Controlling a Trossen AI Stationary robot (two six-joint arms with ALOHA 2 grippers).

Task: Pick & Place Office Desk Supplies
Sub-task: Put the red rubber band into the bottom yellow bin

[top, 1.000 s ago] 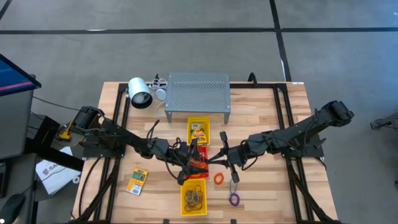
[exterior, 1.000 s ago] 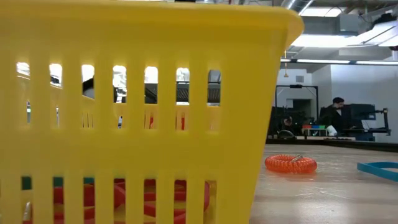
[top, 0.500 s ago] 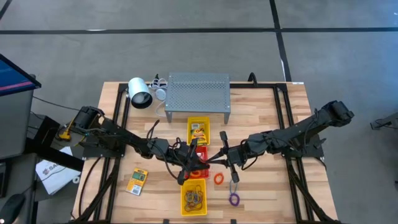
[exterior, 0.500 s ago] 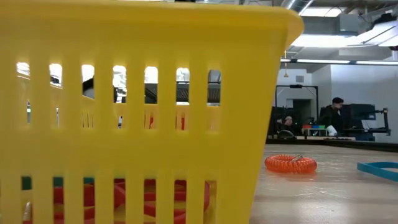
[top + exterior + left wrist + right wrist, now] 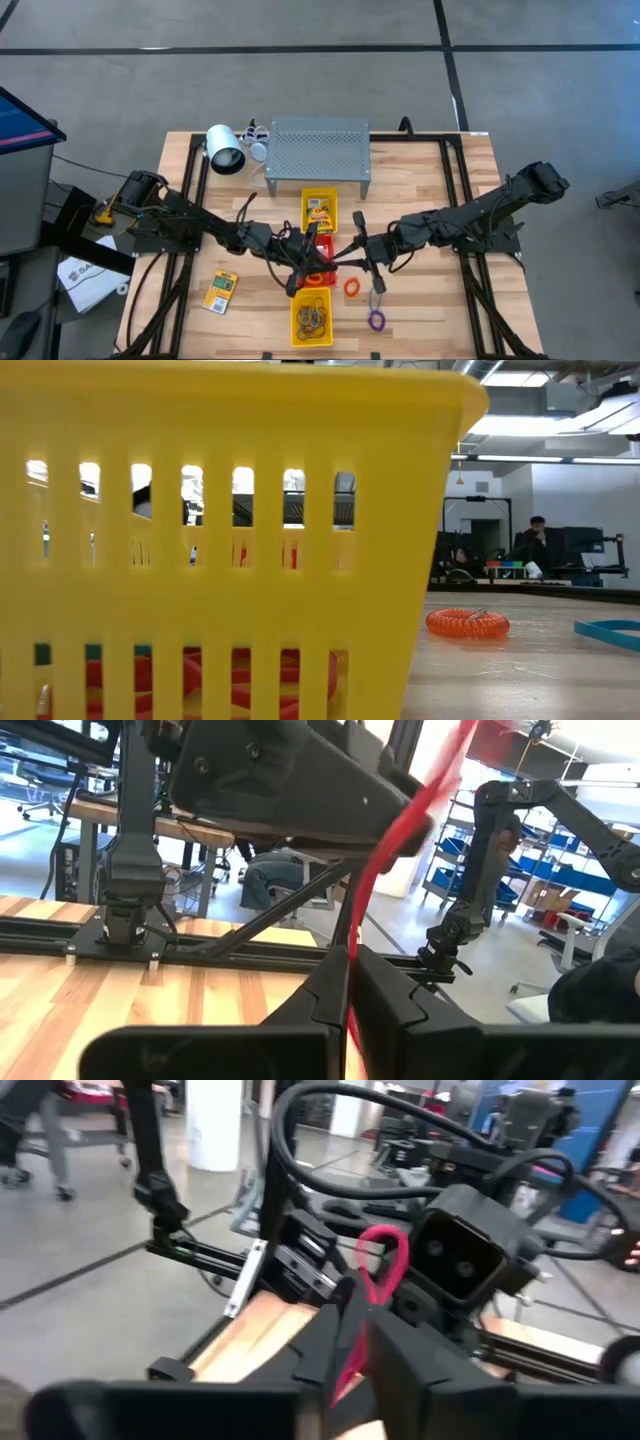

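A thin red rubber band [image 5: 404,824] is loose between my two grippers over the red tray [image 5: 325,243] at the table's middle. My left gripper [image 5: 311,254] and my right gripper [image 5: 349,256] face each other closely, and the left is shut on the band while the right is opening. In the right wrist view the band [image 5: 386,1252] stands up as a narrow loop. A yellow-orange card packet [image 5: 221,290] lies flat on the table at the near left. An orange ring [image 5: 352,288] and a purple ring [image 5: 376,320] lie on the table near the right gripper. My left gripper pinches one end of the red band [image 5: 352,982] between its two fingers, coming level from the table's left. The band stands up slack from the fingers, clear of the table. My right gripper is opening to let go of the band below its loop [image 5: 356,1338] between its two fingers, coming level from the table's right. The loop end stands out past the fingertips.
A yellow tray [image 5: 320,212] with a card packet stands beyond the red one, and a yellow tray [image 5: 312,318] with bands stands near the front edge, its slotted wall [image 5: 220,540] filling the low view. A grey perforated stand [image 5: 318,152] and a white cylinder [image 5: 224,150] are at the back.
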